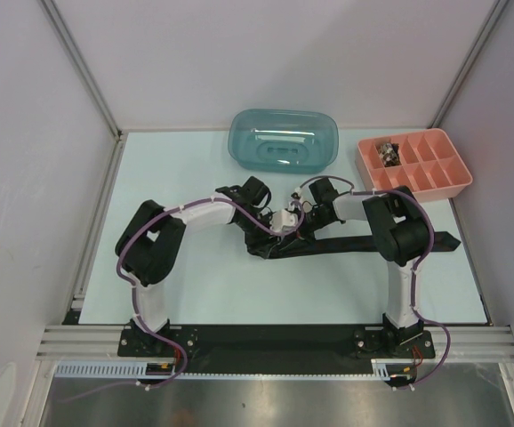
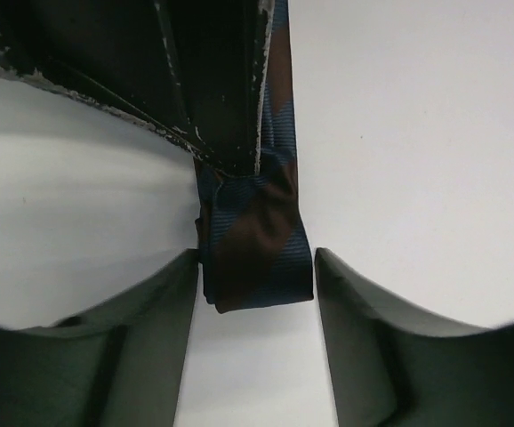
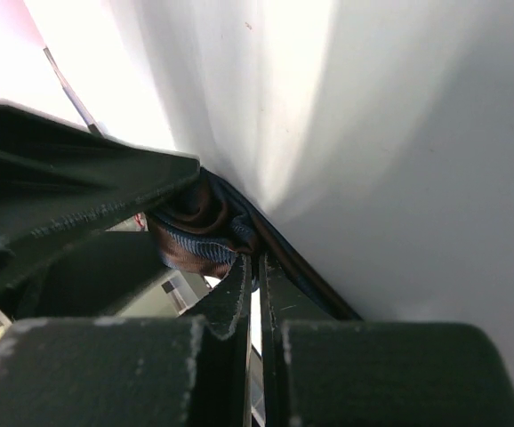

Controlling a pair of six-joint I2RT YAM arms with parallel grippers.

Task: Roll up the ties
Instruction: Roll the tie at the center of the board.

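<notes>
table [image 1: 195, 294]: pale surface boxed in by white walls, both arms meeting near its middle
tie [image 1: 355, 243]: dark strip lying flat from the centre out to the right, pointed tip near the table's right edge
rolled end [image 2: 257, 267]: small blue-and-brown coil at the tie's left end
left gripper [image 2: 255, 256]: jaws apart, straddling the rolled end — not clamped
right gripper [image 3: 255, 267]: fingers pressed together, tips at the rolled end — can't tell if fabric is nipped
back: teal tub [image 1: 284, 140], pink divided tray [image 1: 417, 189]

We see the tie [image 1: 364, 245] lying across the middle of the table [image 1: 239, 294]. Its rolled end is at frame centre, between the left gripper's [image 2: 255, 267] fingers and just beside the right gripper [image 3: 255, 271]. Behind it, the tub [image 1: 239, 133] sits at upper centre and the tray [image 1: 417, 190] at upper right.
</notes>
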